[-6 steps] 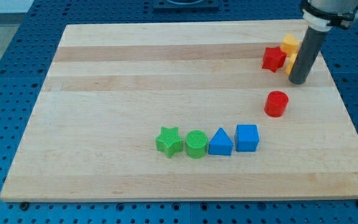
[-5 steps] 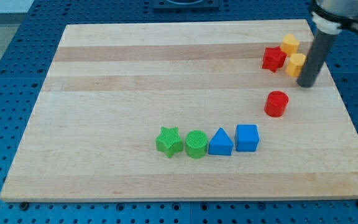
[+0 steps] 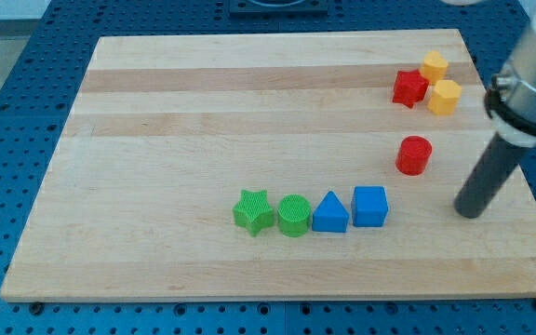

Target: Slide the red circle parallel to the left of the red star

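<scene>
Since earlier, my tip (image 3: 470, 213) swung near, right of the untouched red circle (image 3: 414, 154); no pincer is fitted, so it likely lines up a leftward, far push toward the red star (image 3: 409, 87).

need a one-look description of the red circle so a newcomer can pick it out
Start at the wooden board and go to its right side, where a red star and two yellow blocks cluster near the top corner. Just below that cluster, standing alone, is the red circle: a short red cylinder, the only round red piece, with my tip lower right of it, not touching.

Green star (image 3: 252, 210), blue cube (image 3: 369, 206)
</scene>
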`<state>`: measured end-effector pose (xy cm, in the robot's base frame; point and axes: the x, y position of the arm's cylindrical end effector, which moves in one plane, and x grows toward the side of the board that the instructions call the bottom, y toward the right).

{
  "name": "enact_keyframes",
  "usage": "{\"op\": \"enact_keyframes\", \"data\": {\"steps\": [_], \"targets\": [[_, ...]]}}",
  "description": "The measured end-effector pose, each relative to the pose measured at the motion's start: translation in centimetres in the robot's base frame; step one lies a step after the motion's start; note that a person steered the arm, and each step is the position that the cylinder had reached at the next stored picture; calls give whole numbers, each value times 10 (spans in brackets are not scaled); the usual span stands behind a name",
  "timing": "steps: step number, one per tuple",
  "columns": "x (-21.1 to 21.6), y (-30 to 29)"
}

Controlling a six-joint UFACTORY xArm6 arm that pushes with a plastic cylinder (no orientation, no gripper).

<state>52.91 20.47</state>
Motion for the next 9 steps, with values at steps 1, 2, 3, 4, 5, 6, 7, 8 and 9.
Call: {"op": "enact_keyframes", "data": {"steps": [1,2,3,4,5,6,7,8,9], "targets": [[-5,-4],[-38,-18],[-100,-43],[-135,-62],[-146,-67],[-139,-67],[-106,-56],[-91,-59],[-116,-107]]}}
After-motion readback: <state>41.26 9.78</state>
